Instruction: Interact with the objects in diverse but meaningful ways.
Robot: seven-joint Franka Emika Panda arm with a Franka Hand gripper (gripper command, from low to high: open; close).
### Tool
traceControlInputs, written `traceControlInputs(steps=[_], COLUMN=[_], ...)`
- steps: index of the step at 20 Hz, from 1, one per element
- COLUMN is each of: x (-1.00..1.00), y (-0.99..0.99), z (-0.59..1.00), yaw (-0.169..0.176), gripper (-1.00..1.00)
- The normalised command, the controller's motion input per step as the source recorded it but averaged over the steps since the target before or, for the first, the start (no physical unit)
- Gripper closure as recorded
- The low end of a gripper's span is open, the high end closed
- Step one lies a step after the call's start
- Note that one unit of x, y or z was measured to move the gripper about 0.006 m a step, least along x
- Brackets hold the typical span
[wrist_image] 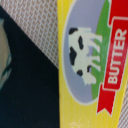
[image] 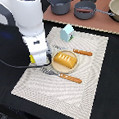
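Butter packet (wrist_image: 92, 65): yellow, flat, cow picture and red BUTTER banner, filling the wrist view at close range. Lying partly on woven placemat (wrist_image: 35, 25), partly over dark table (wrist_image: 25, 90). In exterior view, hidden under the arm (image: 28, 19), at the mat's edge toward the exterior view's left.

Gripper (image: 39, 60): low over the mat edge, directly above the packet. Fingers not visible in either view; spread or closed cannot be told, nor whether contact exists.

Step in hand, judged: approach to or grasp of the packet. Next move calls for a pinch across the packet's narrow sides or an edge lift, since a flat item on cloth offers little purchase; then a straight lift clear of the mat.

Count, exterior view:
- Bread loaf (image: 65, 59), one, orange, ridged, on plate (image: 56, 68), one.
- Carton (image: 67, 32), one, light blue, at mat's far edge.
- Fork (image: 64, 76), one; knife (image: 77, 51), one; orange handles, either side of plate.
- Grey pots, two: (image: 60, 4) and (image: 85, 10), on far counter.
- Bowl (image: 116, 8), one, partly cut off.
- Sausage: one, in the right-hand grey pot.
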Motion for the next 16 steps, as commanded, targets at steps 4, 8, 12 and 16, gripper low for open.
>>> traceControlInputs(steps=[4,8,12,16], x=[-0.23,-0.12,-0.05,-0.07], y=[-0.01,-0.02,0.14,0.19], z=[-0.12,0.01,0.93,1.00], yaw=[0.024,0.032,0.025,0.000], gripper=[1.00,1.00,1.00,1.00])
